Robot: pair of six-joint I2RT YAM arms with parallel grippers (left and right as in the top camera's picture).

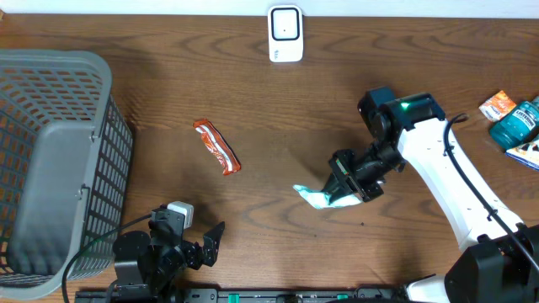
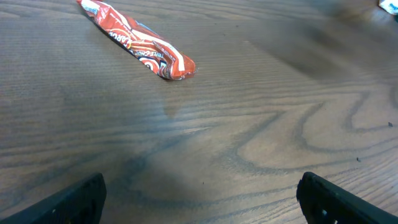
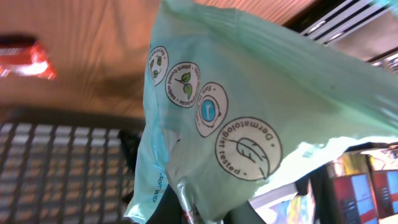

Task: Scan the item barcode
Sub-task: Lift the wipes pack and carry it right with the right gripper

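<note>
– Right of the wooden table's (image 1: 278, 109) middle, what is the right gripper (image 1: 344, 192) holding?
– A pale green soft plastic pouch (image 1: 316, 197). The jaws are clamped near the middle of one edge, so the rest sticks out on both sides. The right wrist view shows a printed face with round badges (image 3: 249, 148), and I can make out no barcode there
– So the code has not met the reader?
– I judge not. The white upright barcode scanner (image 1: 285, 34) stands at the middle of the far edge, well apart from the pouch. Gripping by the edge leaves the flat faces bare to be turned toward it
– And the left gripper (image 1: 202, 242)?
– It sits by the near edge, jaws spread wide and empty, clear of the other arm's path. An orange-red crinkled snack wrapper (image 1: 217, 147) lies ahead of it, untouched
– The rest?
– A grey plastic mesh basket (image 1: 114, 143) sits at the left edge, likely for scanned goods, and more small packs (image 1: 514, 122) wait at the right edge
</note>
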